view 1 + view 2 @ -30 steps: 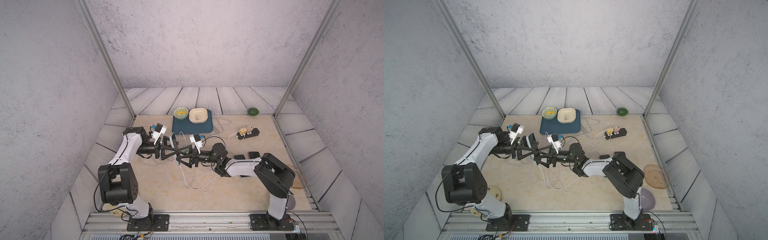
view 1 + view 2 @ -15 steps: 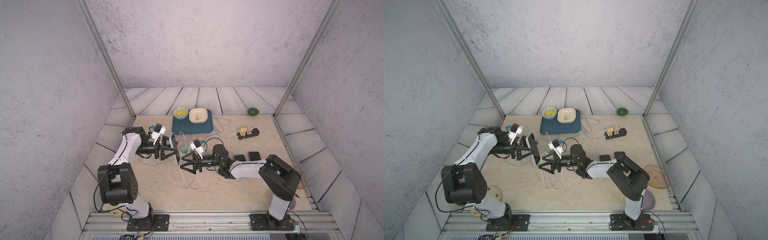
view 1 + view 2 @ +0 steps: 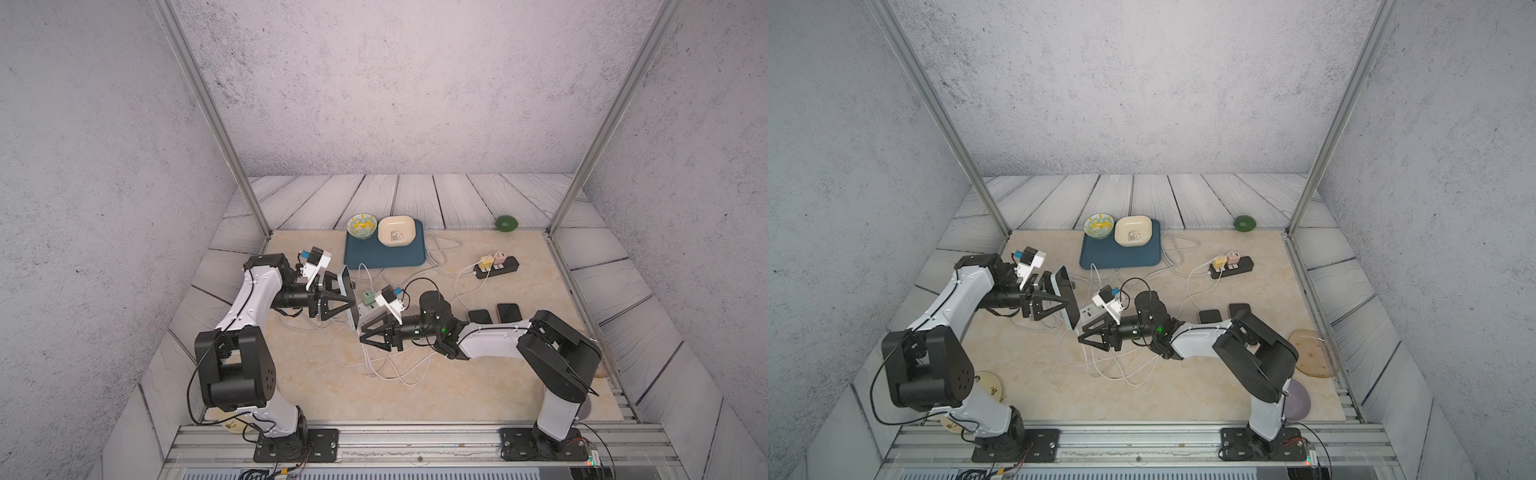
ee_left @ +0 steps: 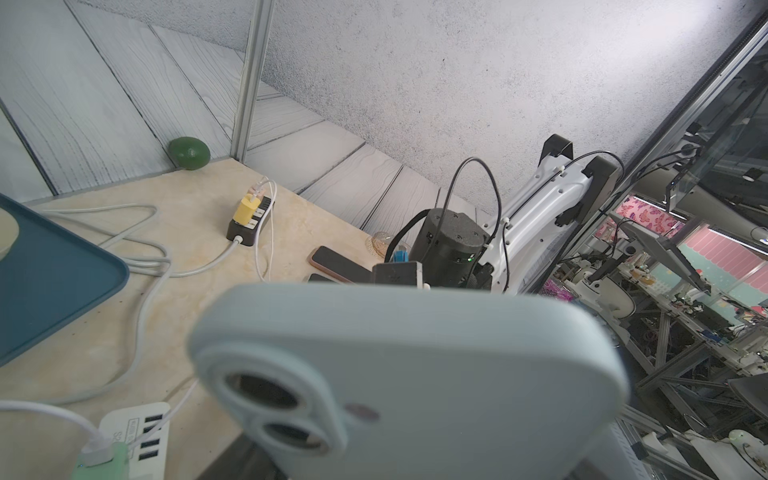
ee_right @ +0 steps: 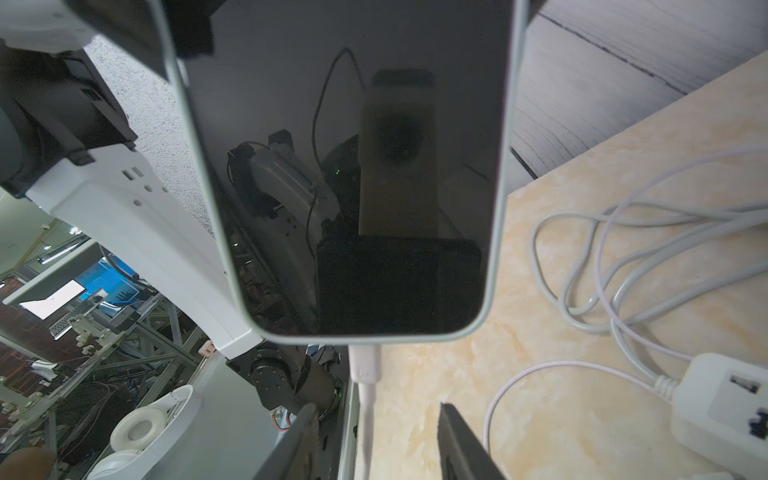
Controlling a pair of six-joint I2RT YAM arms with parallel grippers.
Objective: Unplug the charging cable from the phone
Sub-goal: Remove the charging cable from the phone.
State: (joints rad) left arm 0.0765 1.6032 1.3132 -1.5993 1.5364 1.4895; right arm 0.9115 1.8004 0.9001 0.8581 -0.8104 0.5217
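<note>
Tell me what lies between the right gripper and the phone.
The white cable plug, seated in the phone, its cord running between the right gripper's open fingers. The right wrist view shows it.

pale blue cased phone [image 4: 415, 365]: screen is glossy black | white charging cable [image 5: 364, 370]: plain | dark teal rectangular tray [image 3: 386, 257]: plain | cream square dish [image 3: 395, 230]: bears a panda print | round bowl [image 3: 362, 225]: shows yellow and green flecks | green round fruit [image 3: 506, 223]: plain | beige stone tabletop [image 3: 457, 395]: pale marbled veining | black power strip [image 3: 509, 264]: carries yellow and pink plugs
</note>
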